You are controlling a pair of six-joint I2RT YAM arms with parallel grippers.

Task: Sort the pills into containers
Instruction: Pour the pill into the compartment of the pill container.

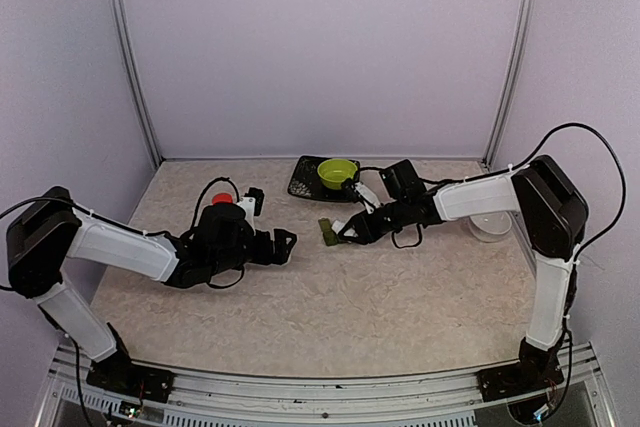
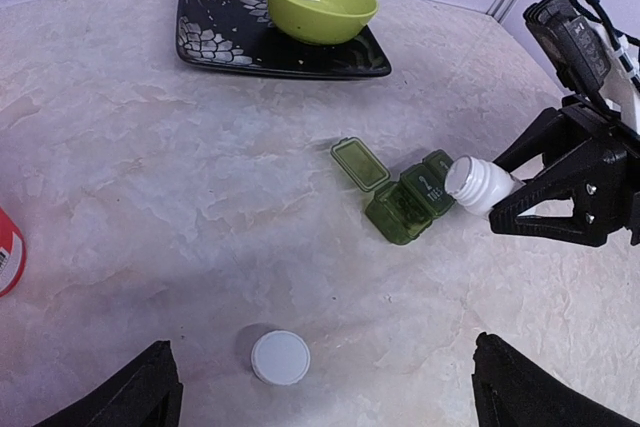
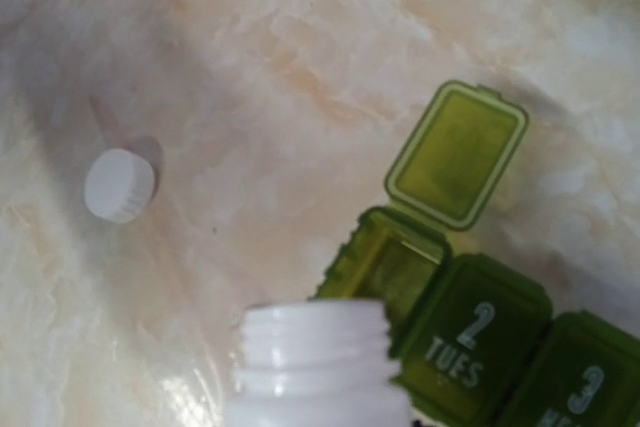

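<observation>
The dark green containers [image 1: 327, 230] lie mid-table in a row. In the left wrist view [image 2: 400, 209] the end box stands open with its lid [image 2: 360, 164] folded back. In the right wrist view [image 3: 470, 332] the other lids read "2 TUES" and "3" and are closed. My right gripper [image 1: 352, 231] is shut on a white uncapped bottle [image 2: 478, 183], tilted with its mouth [image 3: 312, 342] at the open box [image 3: 392, 259]. No pills show. My left gripper [image 1: 285, 244] is open and empty, its fingertips [image 2: 140, 395] on either side of a loose white cap [image 2: 280, 357].
A black tray [image 1: 303, 183] with a lime green bowl [image 1: 336, 171] stands at the back. A red and white object [image 1: 224, 199] sits behind my left arm. A white round object [image 1: 488, 228] lies by my right arm. The cap shows at the left of the right wrist view [image 3: 119, 185].
</observation>
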